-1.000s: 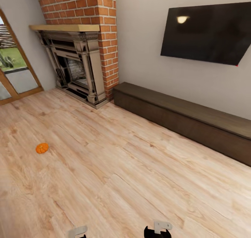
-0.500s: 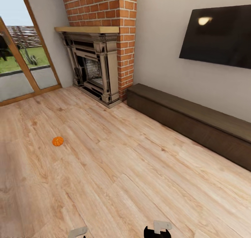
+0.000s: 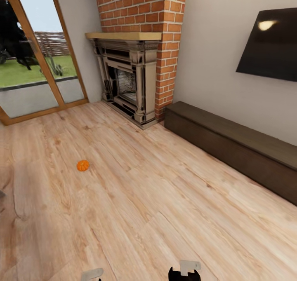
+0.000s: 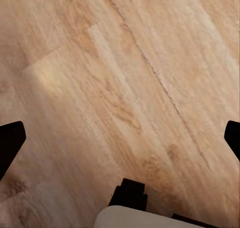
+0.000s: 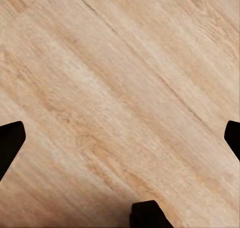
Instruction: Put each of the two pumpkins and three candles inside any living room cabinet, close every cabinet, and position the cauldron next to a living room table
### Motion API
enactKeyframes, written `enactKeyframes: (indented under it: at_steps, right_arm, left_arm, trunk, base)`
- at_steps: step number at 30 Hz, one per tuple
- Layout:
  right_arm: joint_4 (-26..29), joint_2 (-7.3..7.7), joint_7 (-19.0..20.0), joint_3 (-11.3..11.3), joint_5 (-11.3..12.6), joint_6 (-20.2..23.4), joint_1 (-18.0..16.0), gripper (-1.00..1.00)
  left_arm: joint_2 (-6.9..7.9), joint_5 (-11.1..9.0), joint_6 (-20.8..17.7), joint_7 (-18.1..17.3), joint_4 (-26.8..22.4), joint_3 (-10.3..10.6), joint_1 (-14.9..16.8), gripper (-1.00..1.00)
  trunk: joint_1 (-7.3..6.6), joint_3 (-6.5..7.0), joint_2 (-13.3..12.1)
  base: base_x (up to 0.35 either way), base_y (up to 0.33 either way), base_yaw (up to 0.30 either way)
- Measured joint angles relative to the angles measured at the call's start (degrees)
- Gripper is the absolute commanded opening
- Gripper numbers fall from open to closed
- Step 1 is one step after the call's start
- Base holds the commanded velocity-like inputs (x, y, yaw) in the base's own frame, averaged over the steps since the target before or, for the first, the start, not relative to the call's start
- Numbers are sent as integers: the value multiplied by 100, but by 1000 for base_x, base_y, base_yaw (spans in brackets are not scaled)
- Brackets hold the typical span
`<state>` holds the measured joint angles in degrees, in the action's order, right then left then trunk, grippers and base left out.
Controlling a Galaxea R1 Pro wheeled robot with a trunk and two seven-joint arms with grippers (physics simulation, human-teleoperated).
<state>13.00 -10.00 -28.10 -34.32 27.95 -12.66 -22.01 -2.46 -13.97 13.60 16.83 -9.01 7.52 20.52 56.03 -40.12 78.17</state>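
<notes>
Whole view swung leftward since the earlier pictures: camera turn, not the things. More of glass door (image 3: 37, 66) now in frame, fireplace (image 3: 128, 83) and TV (image 3: 272, 46) slid rightward, pumpkin (image 3: 83, 165) now nearer centre of picture.

Left to right in head view. Glass door at far left, lawn beyond. Pumpkin alone on bare wood floor (image 3: 144, 215), well apart from everything, left of centre and ahead of the robot. Small, round, ribbed; likely light and stiff, skin probably smooth enough to slip. Best taken across the widest part with fingers in opposite rib grooves, from above; stem too short to trust. Fireplace with brick chimney next. Cabinet (image 3: 231, 149) along the wall under the TV, low and dark, fronts shut as far as can be seen, no handles visible. No candles, cauldron or table seen here.

Arms tucked low at bottom edge of head view, wrists pointing down at floor. Left gripper (image 4: 120, 138): dark fingertips at opposite edges of its wrist view, spread wide, nothing between them but planks. Right gripper (image 5: 120, 138): same, fingertips wide apart, empty. Both far short of pumpkin; base must close in first.
</notes>
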Motion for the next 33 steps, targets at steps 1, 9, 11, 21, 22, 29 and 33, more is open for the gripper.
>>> enactKeyframes:
  at_steps: [1, 9, 11, 21, 22, 29, 33]
  right_arm:
    - [-1, 0, 0, 0, 0, 0, 0, 100]
    - [-1, 0, -2, 0, 0, 0, 0, 100]
    - [0, 0, 1, -1, -1, 0, 0, 100]
    - [-1, 0, 2, -1, -2, -1, 0, 100]
    - [0, 0, 3, 0, -1, 0, 0, 100]
    - [-1, 0, 2, -8, -1, 0, 0, 100]
    - [-1, 0, 2, -22, -2, 0, 0, 100]
  left_arm:
    - [0, 1, 2, 0, 0, 1, 0, 100]
    - [2, 0, 33, 0, 0, 2, 0, 100]
    - [1, 0, 34, -1, 0, 3, 0, 100]
    - [5, 3, 30, -1, 1, 1, 0, 100]
    - [5, 3, 30, -1, 0, 1, 0, 100]
    - [5, 2, 33, -1, 1, 3, 0, 100]
    - [4, 5, 30, -2, 1, 2, 0, 100]
  trunk:
    - [0, 2, 0]
    - [-1, 22, 0]
    - [-1, 26, 0]
    - [-1, 28, 0]
    - [-1, 28, 0]
    - [-1, 28, 0]
    - [-1, 28, 0]
  base:
    - [277, 198, 282]
    - [306, 176, 283]
    - [326, 136, 185]
    - [332, 116, 44]
    - [334, 113, 185]
    - [334, 112, 261]
    - [320, 70, 284]
